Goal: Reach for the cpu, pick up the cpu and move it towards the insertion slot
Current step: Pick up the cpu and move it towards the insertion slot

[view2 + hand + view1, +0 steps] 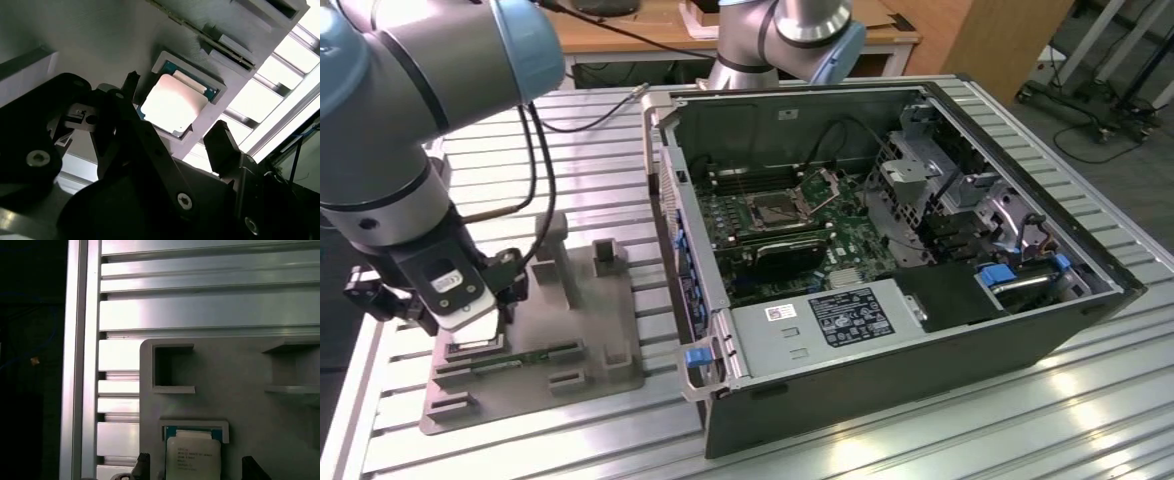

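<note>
The cpu (pixel 172 105) is a small square chip with a pale metal top. It lies flat in a shallow pocket of the grey tray (pixel 594 320). In both wrist views my gripper (pixel 175 109) hangs open just above it, with one dark fingertip (pixel 131 80) on each side and a gap to the chip on both sides. The cpu (pixel 192 457) lies between the two fingertips (pixel 142 462), and nothing is held. In the exterior view the gripper (pixel 460 335) is low over the tray's near left part. The insertion slot (pixel 774 210) sits inside the open computer case, its metal bracket (pixel 825 186) hinged up.
The open computer case (pixel 881 250) stands at the exterior view's right of the tray, its side wall close by. A long green memory stick (pixel 507 362) lies in the tray near the gripper. Raised tray blocks (pixel 607 255) stand behind. A second robot arm (pixel 787 40) stands behind the case.
</note>
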